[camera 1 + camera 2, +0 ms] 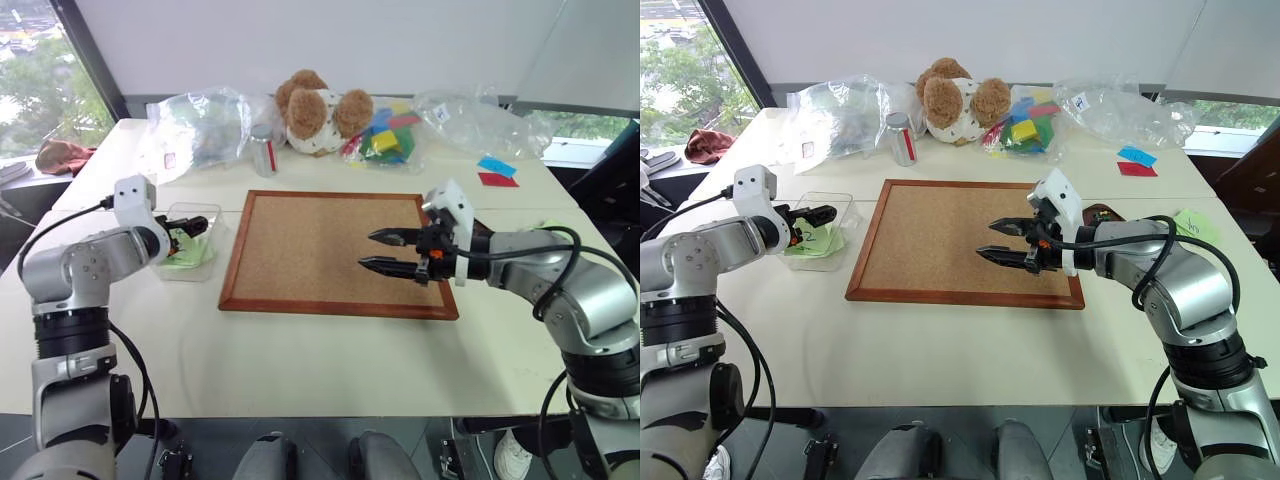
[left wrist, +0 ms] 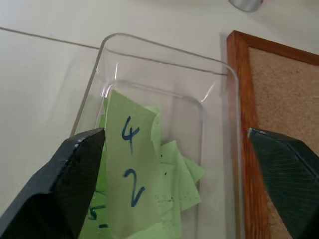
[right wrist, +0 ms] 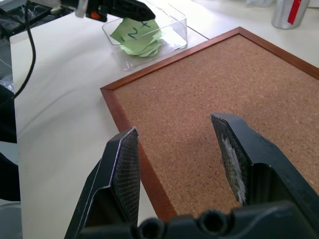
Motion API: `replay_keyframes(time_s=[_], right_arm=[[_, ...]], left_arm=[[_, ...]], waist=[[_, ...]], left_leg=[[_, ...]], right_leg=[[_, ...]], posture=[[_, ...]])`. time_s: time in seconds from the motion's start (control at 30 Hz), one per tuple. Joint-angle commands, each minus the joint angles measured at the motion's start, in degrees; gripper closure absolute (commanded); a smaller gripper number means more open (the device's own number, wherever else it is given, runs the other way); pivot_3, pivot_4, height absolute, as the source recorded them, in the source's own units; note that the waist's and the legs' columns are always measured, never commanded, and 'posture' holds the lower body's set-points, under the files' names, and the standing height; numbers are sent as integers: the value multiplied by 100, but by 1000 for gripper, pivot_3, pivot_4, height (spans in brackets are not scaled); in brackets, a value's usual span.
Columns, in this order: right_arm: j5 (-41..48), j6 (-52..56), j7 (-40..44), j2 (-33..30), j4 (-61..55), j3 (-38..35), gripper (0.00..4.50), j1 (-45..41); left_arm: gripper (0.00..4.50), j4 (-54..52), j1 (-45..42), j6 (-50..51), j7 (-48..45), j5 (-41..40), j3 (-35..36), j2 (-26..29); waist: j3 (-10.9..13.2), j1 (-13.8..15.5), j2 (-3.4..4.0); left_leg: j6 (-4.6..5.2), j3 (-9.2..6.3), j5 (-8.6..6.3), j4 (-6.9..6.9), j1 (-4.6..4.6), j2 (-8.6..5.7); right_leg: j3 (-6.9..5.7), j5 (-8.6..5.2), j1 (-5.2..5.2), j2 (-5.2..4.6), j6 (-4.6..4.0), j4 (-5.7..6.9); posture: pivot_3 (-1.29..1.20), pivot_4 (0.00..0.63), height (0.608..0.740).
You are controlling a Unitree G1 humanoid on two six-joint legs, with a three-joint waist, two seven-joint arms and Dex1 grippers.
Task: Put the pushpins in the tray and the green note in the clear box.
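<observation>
Lying in the clear box (image 2: 164, 89), the green note (image 2: 130, 174) marked "4" over "2" rests tilted on top of a small heap of other pale green notes, whose number cannot be counted. That one box sits on the white table (image 1: 330, 360), just beside the left edge of the single wood-framed corkboard (image 1: 335, 250). The left gripper (image 2: 184, 164) hangs directly over the box with its two black fingers (image 2: 75, 169) spread wide, one on either side of the note; whether that finger touches the paper cannot be told, and nothing is pinched between them. The right gripper (image 1: 392, 252) hovers over the right part of the corkboard, its two fingers (image 3: 124, 169) parted about halfway with nothing between them and the bare cork beneath. No pushpin can be made out on the board. Something small and dark with coloured specks lies on the table behind the right arm (image 1: 1103, 212), too small to identify as the tray.

Along the far edge of the table stand one silver can (image 1: 263, 153) with a red mark, one brown and white teddy bear (image 1: 318, 108), and two crumpled clear plastic bags (image 1: 195, 125). Beside the bear lies a pile of coloured blocks (image 1: 385, 135). Further right are one blue card (image 1: 496, 165) and one red card (image 1: 497, 180), touching each other, and one green note bearing other scribbles (image 1: 1195, 226) near the right arm.
</observation>
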Motion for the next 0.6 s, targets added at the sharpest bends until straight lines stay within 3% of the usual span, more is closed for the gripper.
replay_keyframes(time_s=[0.03, 0.23, 0.4, 0.6], right_arm=[[-23, -144, 8, -96, -87, -146, 1979, -64], [-91, -259, 101, -179, 104, -143, 1979, -151], [-59, -260, 168, -314, 189, -248, 1979, -150], [46, -118, 110, -636, -16, -664, 1979, 289]], left_arm=[[54, -518, -193, 273, -169, -123, 246, 235], [54, -861, -505, 515, -527, -166, 364, 701], [54, -1334, -642, 688, -1301, -633, 174, 772], [54, -2512, 529, 129, -3059, -1288, -489, 743]], waist=[[0, -2, 0], [1, -15, -1], [1, -2, -1], [0, -3, 2]], left_leg=[[0, 0, 0, 0, 0, 0], [0, 0, 0, 0, -1, 0], [0, 0, 0, 0, -2, 0], [1, 1, -1, -6, -3, 0]], right_leg=[[0, 0, 0, 0, 0, 0], [0, 0, -2, 0, 0, 1], [0, 0, -1, 0, 0, 0], [1, 0, -2, -4, 0, -3]], posture=[[0, 150, 740], [0, 150, 740], [0, 150, 740], [0, 150, 740]])
